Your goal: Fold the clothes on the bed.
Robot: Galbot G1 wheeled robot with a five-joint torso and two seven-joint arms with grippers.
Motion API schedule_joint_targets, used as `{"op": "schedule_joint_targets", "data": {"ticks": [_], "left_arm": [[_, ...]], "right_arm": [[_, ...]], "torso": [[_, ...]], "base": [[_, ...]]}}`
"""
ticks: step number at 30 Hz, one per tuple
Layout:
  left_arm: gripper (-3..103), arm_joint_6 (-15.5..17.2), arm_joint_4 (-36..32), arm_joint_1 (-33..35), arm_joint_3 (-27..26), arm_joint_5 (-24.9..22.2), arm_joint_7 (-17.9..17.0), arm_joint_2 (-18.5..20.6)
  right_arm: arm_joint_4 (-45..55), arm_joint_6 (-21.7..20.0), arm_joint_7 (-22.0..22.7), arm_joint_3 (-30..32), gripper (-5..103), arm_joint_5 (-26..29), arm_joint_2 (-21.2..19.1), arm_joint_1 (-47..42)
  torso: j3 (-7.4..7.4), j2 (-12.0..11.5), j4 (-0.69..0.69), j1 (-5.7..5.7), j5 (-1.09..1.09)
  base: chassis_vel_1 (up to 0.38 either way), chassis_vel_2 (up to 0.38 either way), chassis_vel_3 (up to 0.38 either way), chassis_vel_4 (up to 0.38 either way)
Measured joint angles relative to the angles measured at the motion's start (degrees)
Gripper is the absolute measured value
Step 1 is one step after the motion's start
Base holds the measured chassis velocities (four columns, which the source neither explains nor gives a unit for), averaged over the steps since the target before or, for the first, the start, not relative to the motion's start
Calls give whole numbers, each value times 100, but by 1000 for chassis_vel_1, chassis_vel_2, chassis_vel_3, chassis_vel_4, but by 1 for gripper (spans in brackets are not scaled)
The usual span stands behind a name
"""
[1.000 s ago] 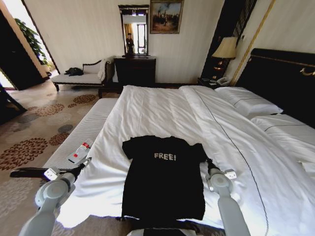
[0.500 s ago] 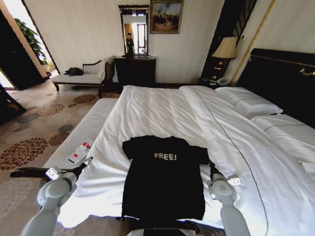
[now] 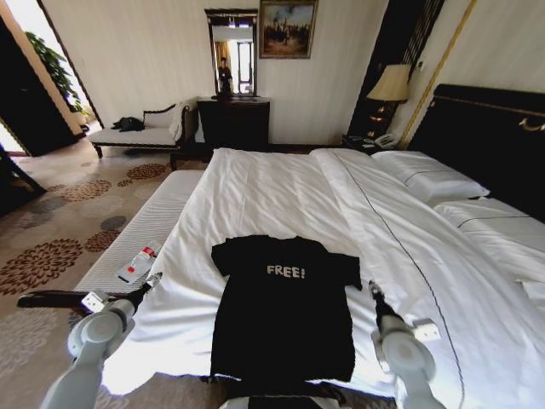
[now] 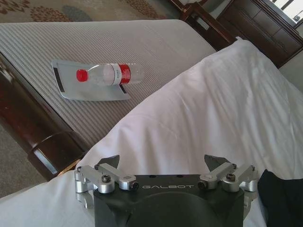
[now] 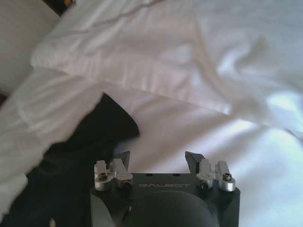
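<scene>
The clothes are one black T-shirt with white "FREE!" lettering, lying flat, chest up, on the near part of the bed. My left gripper hovers open over the white duvet's left edge, well clear of the shirt's left sleeve. In the left wrist view that gripper holds nothing, and a corner of the T-shirt shows at the side. My right gripper sits just outside the shirt's right sleeve. The right wrist view shows it open above the duvet, with the T-shirt sleeve beside one finger.
A striped bench runs along the bed's left side and carries a water bottle on a white tray. Pillows and a dark headboard lie to the right. A chaise and dresser stand beyond.
My right arm has drawn back and to the right, away from the shirt's right sleeve. The left arm has shifted only slightly. The shirt's body lies as before, but its right sleeve is spread out farther to the right.
</scene>
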Motion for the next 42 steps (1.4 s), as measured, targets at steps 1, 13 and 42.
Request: {"op": "schedule_joint_targets", "data": {"ticks": [1, 13, 42], "left_arm": [[100, -6, 10, -10, 1, -5, 3, -12], [100, -12, 31, -52, 0, -66, 3, 24], [100, -78, 99, -33, -54, -76, 3, 16]], "right_arm": [[56, -202, 154, -95, 76, 50, 10, -108], [-323, -480, 314, -503, 98, -178, 142, -19], [308, -288, 519, -599, 1, -46, 372, -558]], "torso": [[0, 0, 0, 0, 0], [0, 0, 3, 0, 0], [1, 0, 2, 1, 1]], "base": [[0, 0, 0, 0], [0, 0, 0, 0], [0, 0, 0, 0]]}}
